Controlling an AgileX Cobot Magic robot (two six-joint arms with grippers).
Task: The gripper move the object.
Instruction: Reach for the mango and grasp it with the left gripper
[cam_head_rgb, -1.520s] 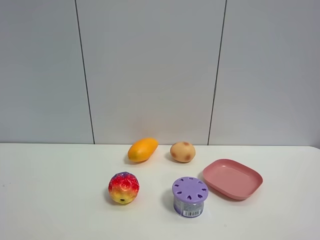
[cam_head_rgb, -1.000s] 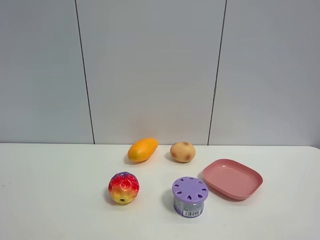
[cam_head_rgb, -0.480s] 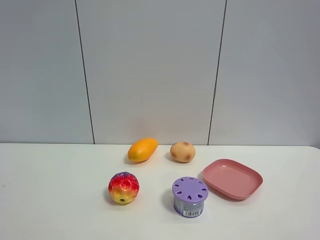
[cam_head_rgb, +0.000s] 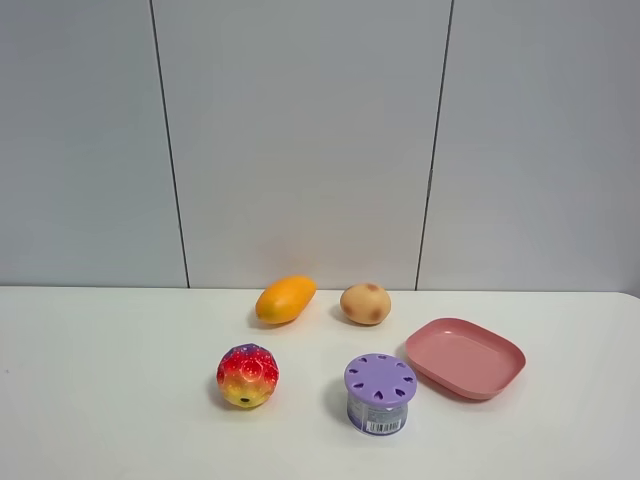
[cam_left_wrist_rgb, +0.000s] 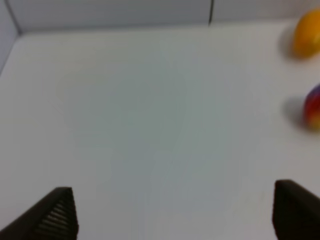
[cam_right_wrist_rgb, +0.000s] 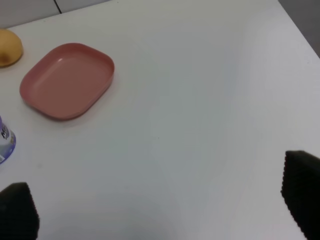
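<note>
The smooth, elongated orange-yellow toy mango (cam_head_rgb: 286, 299) lies on its side at the back of the white table (cam_head_rgb: 100, 380), near the grey panelled wall. Nothing touches it. A round tan potato-like ball (cam_head_rgb: 365, 303) sits near it on the right of the high view, with a clear gap between them. Nearer the camera stand a bumpy red-and-yellow strawberry-like ball (cam_head_rgb: 247, 375), a small tin with a purple cut-out lid (cam_head_rgb: 380, 393) and a shallow pink plastic tray (cam_head_rgb: 465, 357). This spacing probably leaves fingers room around the mango.

Neither arm appears in the high view. The left gripper (cam_left_wrist_rgb: 175, 216) is spread wide and empty over bare table, well apart from the mango. The right gripper (cam_right_wrist_rgb: 160, 202) is equally parted and empty, near the tray. The reach seems not yet begun.
</note>
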